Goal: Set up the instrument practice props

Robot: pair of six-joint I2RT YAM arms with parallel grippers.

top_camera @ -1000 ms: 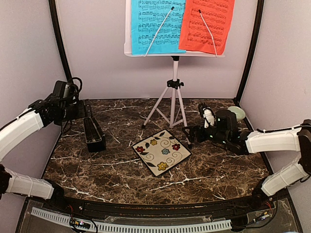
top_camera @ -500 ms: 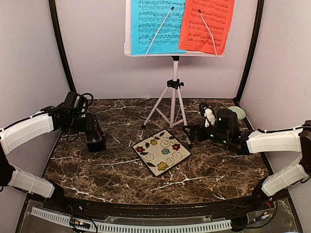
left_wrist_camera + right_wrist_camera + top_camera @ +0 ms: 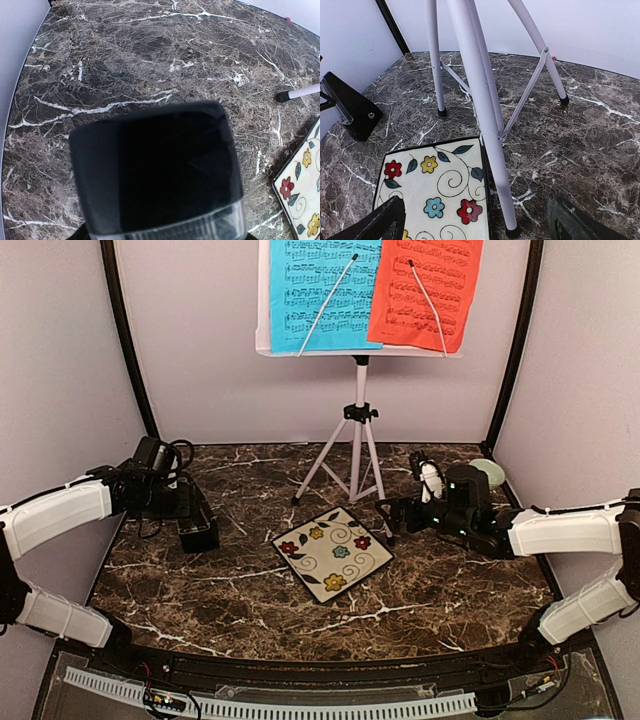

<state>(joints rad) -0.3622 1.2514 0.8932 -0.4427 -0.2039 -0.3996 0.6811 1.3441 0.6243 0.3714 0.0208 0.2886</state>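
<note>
The white music stand (image 3: 356, 440) stands on its tripod at the back centre. A blue sheet (image 3: 318, 295) and a red sheet (image 3: 425, 290) sit on its desk under wire clips. My left gripper (image 3: 183, 508) is shut on the black metronome (image 3: 198, 523), low at the table's left. The metronome fills the left wrist view (image 3: 155, 165) and hides the fingers. It also shows in the right wrist view (image 3: 351, 107). My right gripper (image 3: 393, 513) is open and empty, with its fingers either side of the near tripod leg (image 3: 487, 130), just above the marble.
The square floral tile (image 3: 333, 552) lies flat at the centre, close to the near tripod leg's foot; it also shows in the right wrist view (image 3: 435, 195). A pale green object (image 3: 489, 472) lies at the back right corner. Black frame posts stand at both back corners.
My left arm has come down and a little right, to the metronome already standing on the marble. The right arm, stand and tile have not moved.
</note>
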